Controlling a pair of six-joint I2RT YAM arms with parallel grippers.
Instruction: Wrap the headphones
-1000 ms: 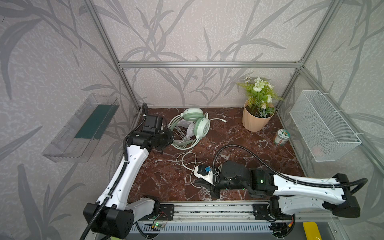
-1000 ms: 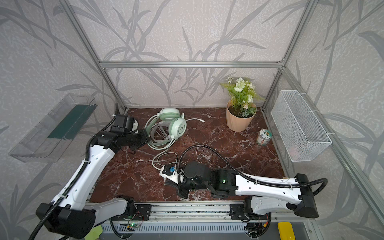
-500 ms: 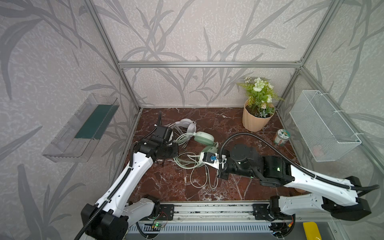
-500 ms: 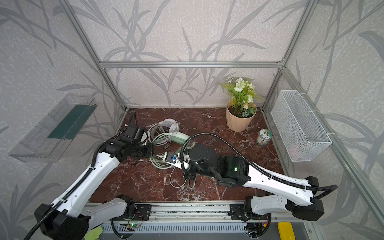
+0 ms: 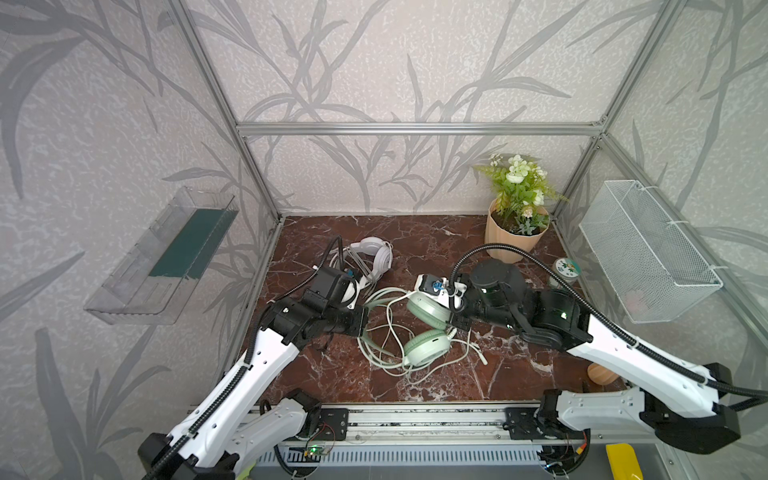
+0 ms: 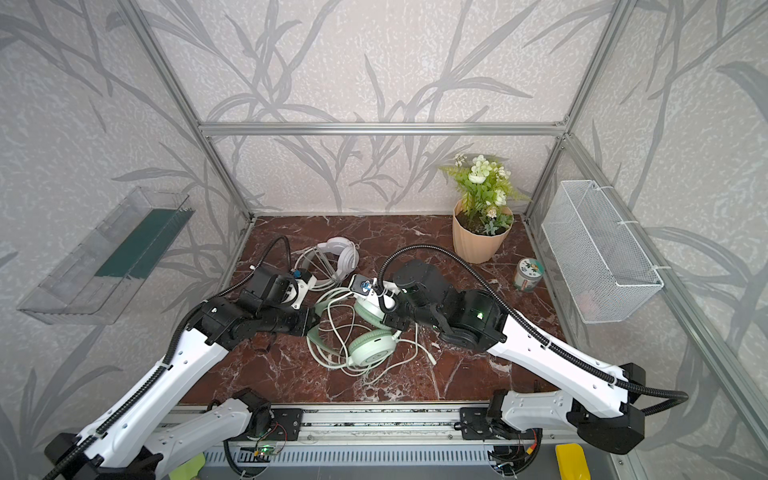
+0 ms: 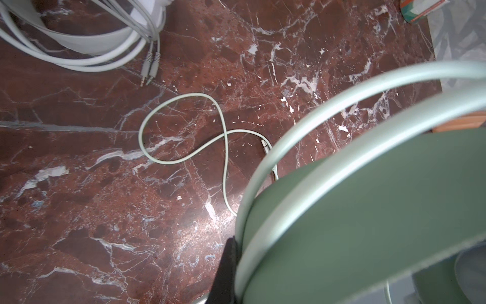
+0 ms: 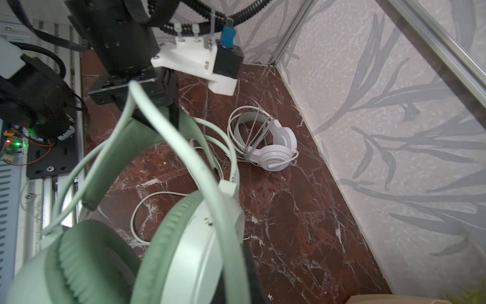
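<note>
**Mint headset pulled to mid-floor, gripped from both sides**

Top views: a second ago the mint headset (image 5: 428,347) leaned against the white headset (image 5: 376,257) at the back left. Now it sits in the middle of the marble floor (image 5: 415,241), between the two arms and apart from the white one, which has stayed put. The left gripper (image 5: 360,323), then back beside both headsets, has come forward and is clenched on the mint headband. The right gripper (image 5: 452,320), then low near the front edge, has swung up to the middle and is closed on the band at the upper earcup. The cable (image 5: 388,328), earlier a small heap at the front, now loops under and around the mint earcups, with one end trailing off to the right. The plant (image 5: 513,245), tin (image 5: 566,268), basket (image 5: 648,253) and shelf (image 5: 166,257) are unchanged.

Left wrist: the mint headband fills the near side, with a dark fingertip (image 7: 226,263) against its thin outer band. Beyond it a loop of cable crosses itself on the floor. Farther off are the white headset's band and two jack plugs (image 7: 150,71).

Right wrist: the left gripper pinches the mint band. The thin band runs close past the lens down to an earcup. The white headset lies by the wall, its cable wound across the band.
</note>
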